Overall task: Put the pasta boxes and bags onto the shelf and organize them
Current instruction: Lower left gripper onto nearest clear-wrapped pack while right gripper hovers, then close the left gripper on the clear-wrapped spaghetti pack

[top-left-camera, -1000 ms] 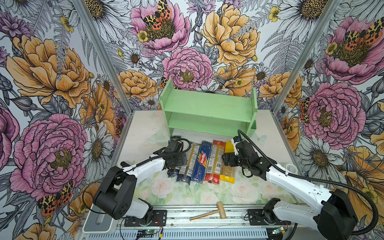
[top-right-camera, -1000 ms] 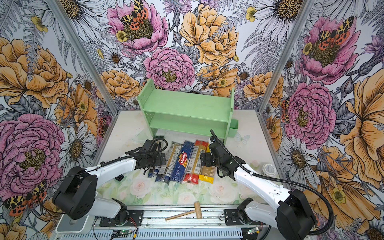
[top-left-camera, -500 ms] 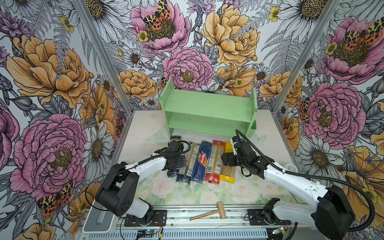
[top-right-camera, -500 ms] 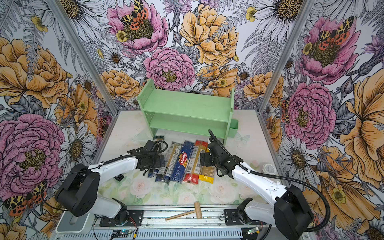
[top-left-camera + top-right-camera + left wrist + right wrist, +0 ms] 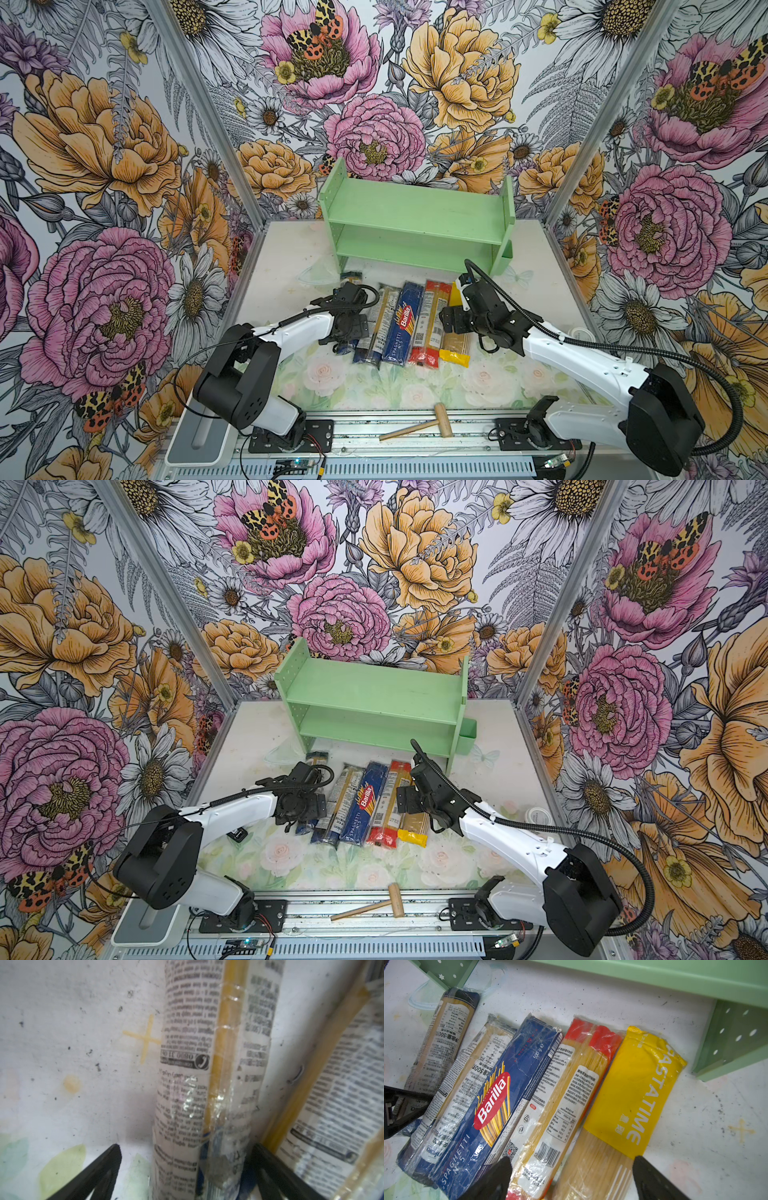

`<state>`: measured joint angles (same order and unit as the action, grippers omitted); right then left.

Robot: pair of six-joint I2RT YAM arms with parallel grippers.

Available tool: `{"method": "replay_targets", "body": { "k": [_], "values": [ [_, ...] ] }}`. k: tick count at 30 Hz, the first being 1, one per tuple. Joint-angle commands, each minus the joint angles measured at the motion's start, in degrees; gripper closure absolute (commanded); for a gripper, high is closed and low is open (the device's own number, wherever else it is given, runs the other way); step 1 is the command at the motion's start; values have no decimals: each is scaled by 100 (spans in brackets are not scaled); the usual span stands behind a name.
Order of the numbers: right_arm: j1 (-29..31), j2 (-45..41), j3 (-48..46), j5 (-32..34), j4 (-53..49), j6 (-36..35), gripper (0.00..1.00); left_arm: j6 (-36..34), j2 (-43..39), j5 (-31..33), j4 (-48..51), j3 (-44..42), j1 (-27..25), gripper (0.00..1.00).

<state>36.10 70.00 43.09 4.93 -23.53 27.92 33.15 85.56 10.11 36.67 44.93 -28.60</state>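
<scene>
Five long pasta packs lie flat and side by side on the bench [image 5: 291,266], at the centre of both top views, with their far ends toward the shelf [image 5: 415,220]. The dark blue Barilla box [image 5: 405,322] is the middle one. To its right is the red-ended bag [image 5: 432,320], touching it, and then the yellow bag [image 5: 455,347], whose yellow half lies toward the shelf and whose clear half shows the spaghetti. To the left of the box is a clear bag [image 5: 382,320] with a blue near end. At the far left is the outermost clear bag [image 5: 351,276], largely covered by the arm above it.

The mint-green shelf stands upright at the back of the bench, against the flowered wall, in the upper middle of both top views.

The left gripper [image 5: 186,1147] hangs low over the outermost clear bag with its jaws apart. The bag runs between the two black fingers [image 5: 99,1172], and bare bench shows between one finger and the bag.

The right gripper [image 5: 571,1161] is also spread wide, above the near halves of the red-ended and yellow bags. One finger sits at the seam between the box and the red-ended bag, the other at the yellow bag's outer edge. The gripper is not touching the packs.

A small wooden mallet [image 5: 419,424] lies on the metal rail at the lower centre, well apart from the packs.
</scene>
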Motion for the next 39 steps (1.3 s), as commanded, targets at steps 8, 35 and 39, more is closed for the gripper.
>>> {"method": "replay_targets", "body": {
  "k": [8,35,39],
  "values": [
    [64,101,200,219,81,-102,7,87,336,148,201,161,-30,1],
    [94,37,195,287,93,-156,6,30,694,378,333,338,-128,45],
    [102,32,205,280,87,-153,6,24,682,362,332,333,-128,55]
  ]
}}
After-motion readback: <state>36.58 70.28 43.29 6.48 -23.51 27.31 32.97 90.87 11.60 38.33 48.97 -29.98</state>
